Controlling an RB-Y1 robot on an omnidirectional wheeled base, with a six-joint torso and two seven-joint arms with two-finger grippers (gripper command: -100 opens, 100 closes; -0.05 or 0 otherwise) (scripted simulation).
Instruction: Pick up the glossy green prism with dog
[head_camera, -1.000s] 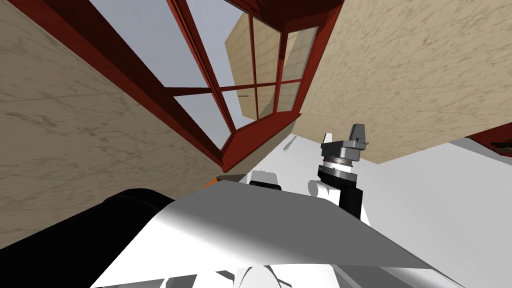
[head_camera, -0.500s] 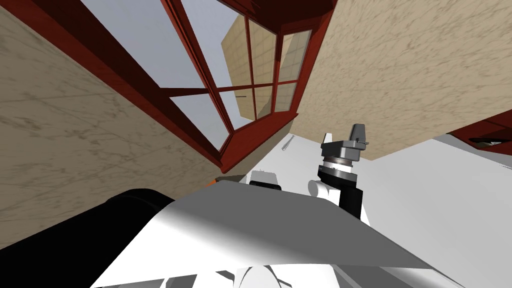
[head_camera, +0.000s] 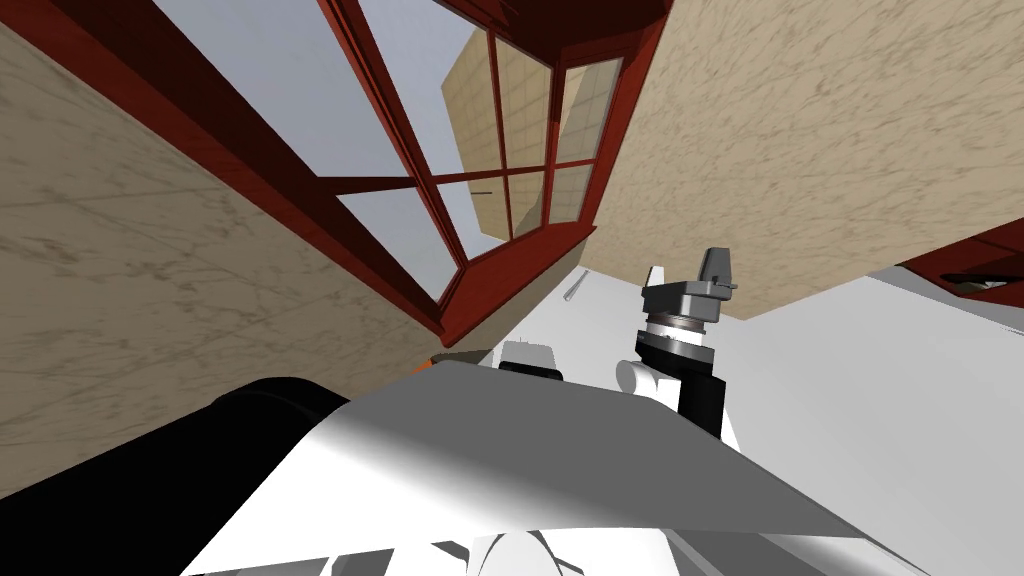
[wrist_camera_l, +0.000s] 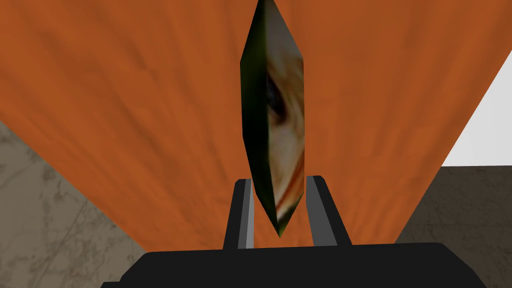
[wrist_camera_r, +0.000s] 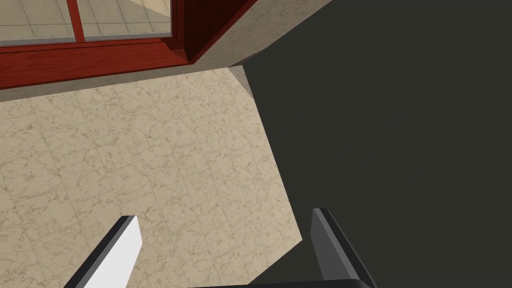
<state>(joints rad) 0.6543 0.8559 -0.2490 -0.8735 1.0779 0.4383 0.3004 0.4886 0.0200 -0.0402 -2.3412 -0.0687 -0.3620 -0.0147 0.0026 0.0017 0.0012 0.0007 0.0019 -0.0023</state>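
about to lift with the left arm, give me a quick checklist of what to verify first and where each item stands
1. The green prism sits between the left jaws: ok, they press its sides.
2. It is the right object: ok, a dog's face shows on one facet.
3. Grip depth: not ok, the left jaws hold only its near tip and most of it juts beyond them.
4. It is clear of the orange surface behind it: cannot tell.
5. The right jaws are open and empty: ok.
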